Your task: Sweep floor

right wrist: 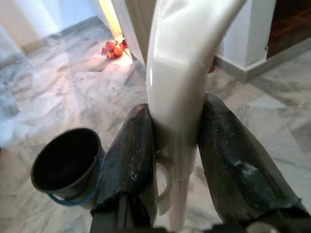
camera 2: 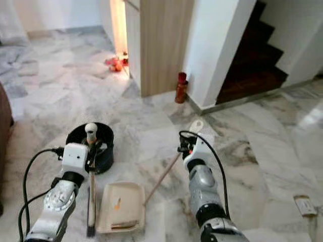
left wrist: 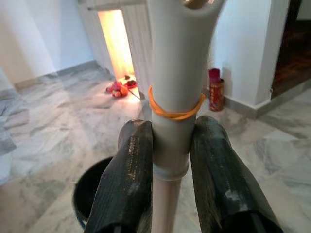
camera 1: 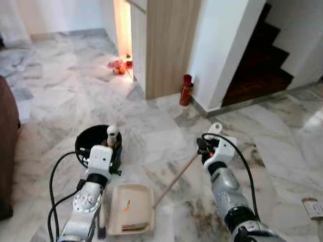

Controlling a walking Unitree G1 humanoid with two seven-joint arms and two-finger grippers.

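A cream dustpan (camera 1: 132, 208) is lying flat on the marble floor (camera 1: 60, 96) between the two arms, with a small orange scrap on its tray; its thin stick (camera 1: 175, 180) is rising at a slant from the pan's right edge to the right gripper (right wrist: 176, 141), whose black fingers (right wrist: 133, 160) are clamping the white plastic grip at the top. The left gripper (left wrist: 171, 145) is squeezing the pale handle of a broom (camera 2: 91, 186) just below an orange rubber band (left wrist: 176, 112); the shaft is hanging down to a dark head resting on the floor just left of the pan. Both tools are probably light and stiff, with smooth plastic handles that may twist in the fingers, so holding near the top grips appears sensible. A black bucket (camera 1: 92, 141) is standing just behind the left gripper. Farther off, a red canister (camera 1: 186, 91) is standing against the white wall, orange toys (camera 1: 119, 66) are lying near a lit doorway, and dark stairs (camera 1: 262, 60) are climbing at right.
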